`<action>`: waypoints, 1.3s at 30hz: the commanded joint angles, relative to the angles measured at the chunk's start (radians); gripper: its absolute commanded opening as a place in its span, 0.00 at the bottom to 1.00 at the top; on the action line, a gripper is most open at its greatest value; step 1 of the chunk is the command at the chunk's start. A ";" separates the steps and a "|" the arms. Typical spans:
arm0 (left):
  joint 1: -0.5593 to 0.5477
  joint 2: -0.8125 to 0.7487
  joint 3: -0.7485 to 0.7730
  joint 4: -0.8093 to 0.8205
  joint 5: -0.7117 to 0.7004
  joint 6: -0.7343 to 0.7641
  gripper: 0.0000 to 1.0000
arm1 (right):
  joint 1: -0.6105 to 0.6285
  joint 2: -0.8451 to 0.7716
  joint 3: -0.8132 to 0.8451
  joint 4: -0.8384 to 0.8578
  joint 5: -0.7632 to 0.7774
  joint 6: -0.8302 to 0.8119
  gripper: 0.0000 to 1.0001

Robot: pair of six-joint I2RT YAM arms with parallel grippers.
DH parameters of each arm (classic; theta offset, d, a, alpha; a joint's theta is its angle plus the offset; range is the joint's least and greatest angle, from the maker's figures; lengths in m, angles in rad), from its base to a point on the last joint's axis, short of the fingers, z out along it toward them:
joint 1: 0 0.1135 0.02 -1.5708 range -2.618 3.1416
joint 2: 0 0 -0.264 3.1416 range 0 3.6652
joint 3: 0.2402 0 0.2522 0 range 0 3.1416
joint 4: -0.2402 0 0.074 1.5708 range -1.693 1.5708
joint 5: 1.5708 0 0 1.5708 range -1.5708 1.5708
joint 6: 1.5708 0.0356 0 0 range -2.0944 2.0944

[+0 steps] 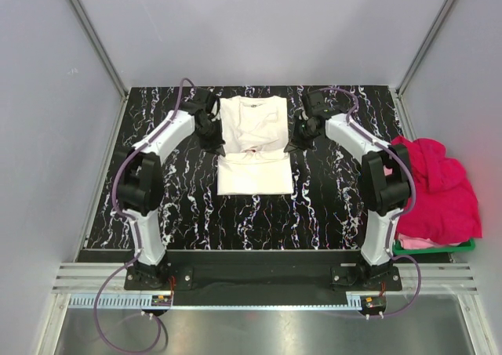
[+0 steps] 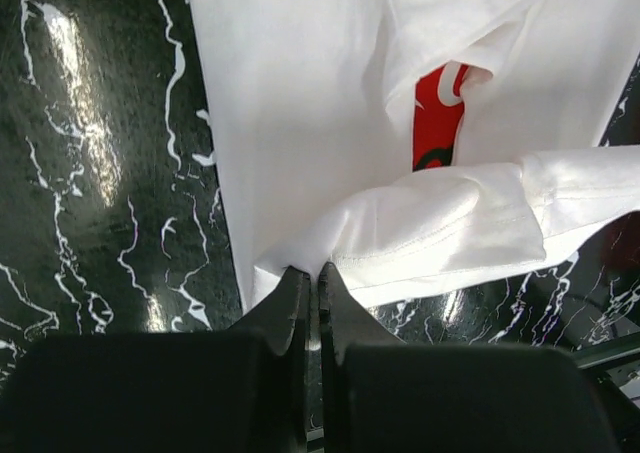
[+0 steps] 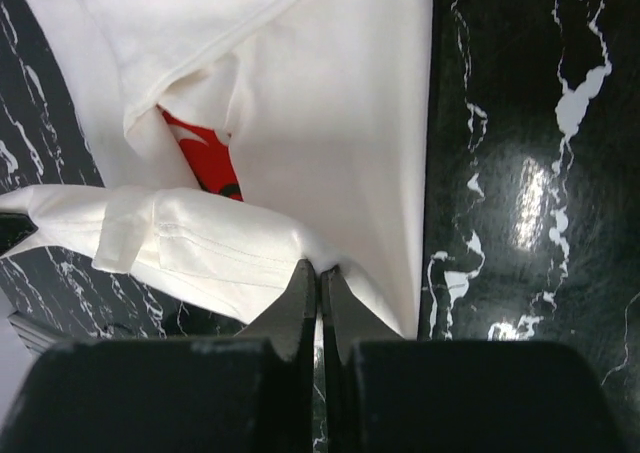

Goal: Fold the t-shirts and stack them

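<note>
The white t-shirt [image 1: 252, 143] lies on the black marble table [image 1: 329, 206], partly folded, its lower part lifted over the upper part. A strip of its red print shows in the left wrist view [image 2: 437, 118] and the right wrist view [image 3: 205, 163]. My left gripper [image 1: 213, 138] is shut on the shirt's left edge [image 2: 312, 271]. My right gripper [image 1: 296, 139] is shut on the shirt's right edge [image 3: 322, 270]. Magenta-pink t-shirts [image 1: 439, 186] are heaped at the right.
The pink heap sits in a green plastic basket [image 1: 435, 247] at the table's right edge. Grey walls with metal frame posts [image 1: 94, 38] enclose the table. Both arm bases stand on a black bar [image 1: 259, 273] at the near edge.
</note>
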 commanded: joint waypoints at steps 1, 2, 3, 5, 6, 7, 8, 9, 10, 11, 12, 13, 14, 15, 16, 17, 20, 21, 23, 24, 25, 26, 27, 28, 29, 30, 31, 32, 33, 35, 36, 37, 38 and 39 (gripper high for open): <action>0.016 0.049 0.077 0.000 0.048 0.038 0.00 | -0.016 0.056 0.084 0.006 -0.031 -0.019 0.00; 0.019 0.075 0.086 0.000 0.053 0.039 0.00 | -0.020 0.070 0.094 0.004 -0.036 -0.019 0.00; 0.025 0.087 0.103 0.002 0.061 0.039 0.00 | -0.022 0.096 0.117 0.003 -0.039 -0.016 0.00; 0.030 0.122 0.119 0.002 0.062 0.039 0.00 | -0.031 0.127 0.146 -0.004 -0.046 -0.018 0.00; 0.036 0.135 0.135 0.003 0.068 0.039 0.00 | -0.035 0.154 0.161 -0.008 -0.046 -0.021 0.00; 0.040 0.147 0.146 0.008 0.074 0.041 0.00 | -0.037 0.168 0.189 -0.013 -0.048 -0.021 0.00; 0.043 0.170 0.155 0.009 0.078 0.041 0.00 | -0.043 0.184 0.201 -0.013 -0.051 -0.022 0.00; 0.052 0.182 0.166 0.006 0.079 0.041 0.00 | -0.052 0.216 0.216 -0.017 -0.056 -0.021 0.00; 0.057 0.196 0.193 0.006 0.082 0.041 0.00 | -0.058 0.234 0.252 -0.030 -0.057 -0.024 0.00; 0.062 0.223 0.208 0.006 0.084 0.041 0.01 | -0.063 0.251 0.272 -0.036 -0.063 -0.025 0.00; 0.071 0.239 0.230 -0.004 0.087 0.038 0.04 | -0.068 0.288 0.295 -0.043 -0.075 -0.030 0.02; 0.079 0.256 0.251 -0.012 0.091 0.035 0.12 | -0.080 0.308 0.354 -0.065 -0.085 -0.035 0.12; 0.085 0.289 0.314 -0.024 0.097 0.035 0.36 | -0.086 0.326 0.393 -0.080 -0.095 -0.042 0.36; 0.100 0.308 0.355 -0.061 0.098 0.027 0.48 | -0.095 0.367 0.436 -0.102 -0.097 -0.047 0.67; 0.109 0.328 0.395 -0.084 0.099 0.018 0.58 | -0.111 0.389 0.539 -0.163 -0.092 -0.047 0.75; 0.120 0.357 0.490 -0.106 0.104 0.007 0.65 | -0.121 0.408 0.593 -0.191 -0.095 -0.048 0.79; 0.151 0.354 0.593 -0.168 0.128 -0.018 0.75 | -0.138 0.420 0.726 -0.283 -0.089 -0.061 0.81; 0.152 0.334 0.607 -0.176 0.128 -0.018 0.80 | -0.138 0.370 0.718 -0.284 -0.082 -0.070 0.81; 0.152 0.235 0.551 -0.149 0.114 -0.011 0.83 | -0.135 0.235 0.570 -0.213 -0.103 -0.065 0.81; 0.152 0.192 0.438 -0.100 0.110 -0.013 0.83 | -0.135 0.183 0.498 -0.176 -0.111 -0.062 0.81; 0.152 0.152 0.381 -0.075 0.108 -0.016 0.83 | -0.131 0.134 0.345 -0.093 -0.120 -0.059 0.80; 0.151 0.074 0.307 -0.046 0.107 -0.018 0.82 | -0.115 0.088 0.270 -0.052 -0.144 -0.053 0.80; 0.149 0.035 0.241 0.015 0.108 -0.021 0.78 | -0.108 0.010 0.200 -0.016 -0.148 -0.041 0.79; 0.145 -0.002 0.110 0.047 0.111 -0.028 0.73 | -0.097 -0.018 0.096 0.027 -0.149 -0.042 0.76; 0.139 -0.058 0.054 0.078 0.105 -0.030 0.71 | -0.083 -0.040 0.056 0.041 -0.151 -0.045 0.71; 0.117 -0.081 -0.045 0.128 0.099 -0.031 0.69 | -0.059 -0.064 0.022 0.053 -0.143 -0.050 0.69; 0.106 -0.100 -0.084 0.150 0.093 -0.033 0.67 | -0.045 -0.071 -0.034 0.062 -0.138 -0.052 0.67; 0.082 -0.124 -0.115 0.170 0.085 -0.033 0.66 | -0.036 -0.072 -0.058 0.071 -0.137 -0.055 0.64; 0.068 -0.132 -0.145 0.205 0.084 -0.037 0.65 | -0.028 -0.068 -0.075 0.079 -0.137 -0.053 0.62; 0.047 -0.128 -0.196 0.238 0.090 -0.047 0.63 | -0.014 -0.049 -0.095 0.088 -0.137 -0.055 0.54; 0.028 -0.120 -0.201 0.253 0.088 -0.054 0.63 | -0.011 -0.025 -0.095 0.091 -0.138 -0.055 0.52; 0.019 -0.111 -0.199 0.259 0.090 -0.059 0.62 | -0.003 -0.011 -0.086 0.098 -0.137 -0.055 0.49; 0.011 -0.085 -0.186 0.262 0.091 -0.060 0.60 | 0.001 0.006 -0.076 0.096 -0.134 -0.055 0.47; -0.004 -0.070 -0.177 0.261 0.090 -0.062 0.60 | 0.001 0.045 -0.063 0.095 -0.134 -0.062 0.45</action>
